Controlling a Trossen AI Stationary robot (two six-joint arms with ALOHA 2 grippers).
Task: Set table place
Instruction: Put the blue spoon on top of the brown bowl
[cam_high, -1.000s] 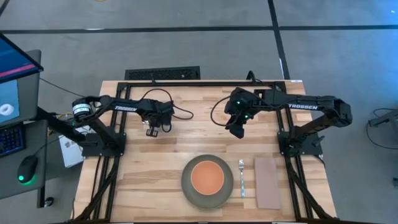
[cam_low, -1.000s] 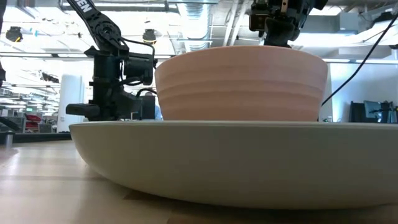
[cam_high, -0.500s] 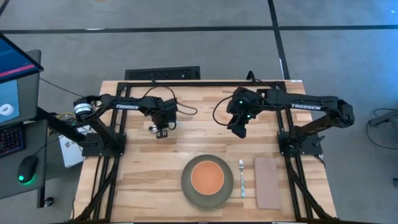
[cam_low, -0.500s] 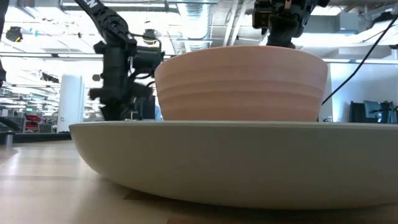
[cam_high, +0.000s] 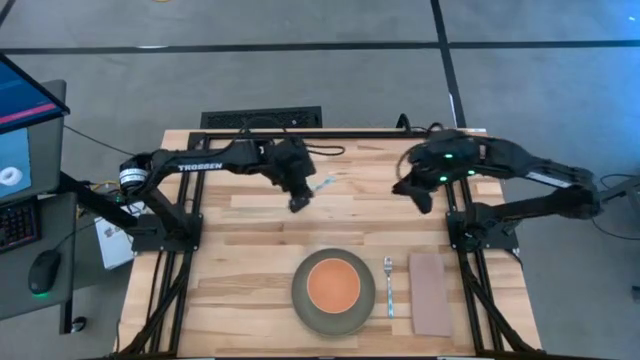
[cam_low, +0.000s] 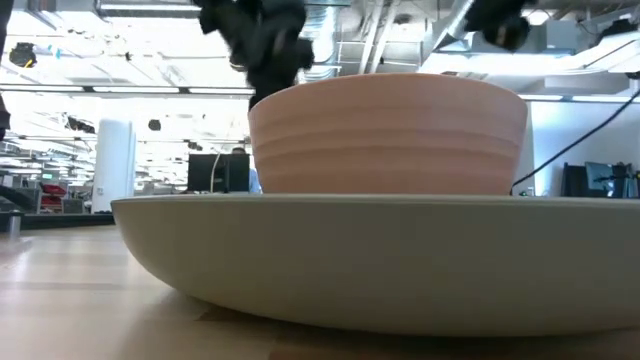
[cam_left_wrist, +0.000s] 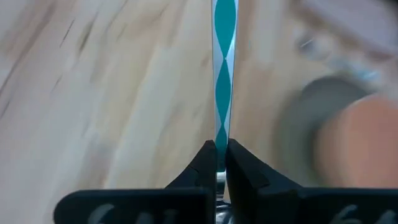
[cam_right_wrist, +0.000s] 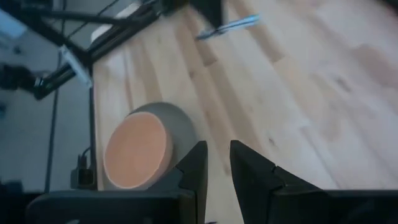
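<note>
Carrying the spoon (cam_left_wrist: 224, 81) pinched thinly in my left gripper (cam_high: 298, 199) above mid-table, beyond the plate (cam_high: 303, 300), I fear it twisting loose, while my right gripper (cam_high: 424, 196) idles empty, slightly parted

Even, bright overhead light fills the high view, with soft shadows under the arms on the pale wooden tabletop (cam_high: 240, 240). In the low view, ceiling strip lights glare at the top. The left wrist view is smeared with blur around the teal-and-white spoon handle (cam_left_wrist: 224, 74).
</note>
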